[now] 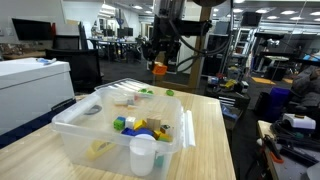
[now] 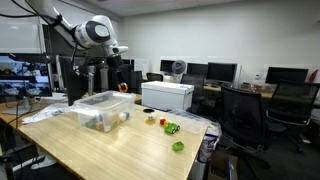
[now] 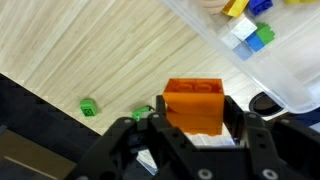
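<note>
**Item 1. Gripper** (image 3: 195, 128): partly closed on the orange block, its fingers pressing two opposite sides. Seen raised in both exterior views (image 1: 160, 62) (image 2: 122, 82).

**Item 2. Orange block** (image 3: 193, 98): studded brick, held on its side. It hung in the air above bare worktop (image 3: 90, 50), just outside the bin wall and touching nothing below. The side grip likely served to keep the underside free.

**Item 3. Clear bin** (image 1: 75, 128): open-topped plastic tub on the worktop, holding mixed small blocks in yellow, blue, green and white. Its walls kept the loose pieces together.

**Item 4. Green block** (image 3: 88, 107): small, lying loose on the wood below the gripper, apart from the bin.

**Item 5. Green pieces** (image 2: 172, 127): scattered toward the worktop's far edge in an exterior view, well apart from the bin.
</note>
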Controlling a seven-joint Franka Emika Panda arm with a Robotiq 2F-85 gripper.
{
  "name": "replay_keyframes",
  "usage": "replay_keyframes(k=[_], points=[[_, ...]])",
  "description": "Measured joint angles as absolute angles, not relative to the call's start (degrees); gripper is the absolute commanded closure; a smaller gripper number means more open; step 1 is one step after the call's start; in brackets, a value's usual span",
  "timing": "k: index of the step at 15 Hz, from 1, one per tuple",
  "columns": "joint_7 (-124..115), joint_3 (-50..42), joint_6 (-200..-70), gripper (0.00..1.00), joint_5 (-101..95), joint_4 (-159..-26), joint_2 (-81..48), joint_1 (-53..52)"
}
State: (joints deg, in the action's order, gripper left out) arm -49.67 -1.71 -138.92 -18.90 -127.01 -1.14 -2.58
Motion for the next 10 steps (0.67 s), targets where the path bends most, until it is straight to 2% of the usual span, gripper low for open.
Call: replay_keyframes(k=[8, 9, 10], points=[[-40.2, 4.6, -139.0, 0.68, -18.7, -122.7, -12.6, -9.0], [-39.2, 4.5, -138.9, 0.18, -18.8, -121.6, -14.8, -9.5], [-38.5, 3.9, -138.8, 0.05, -18.9, -120.0, -17.7, -10.1]])
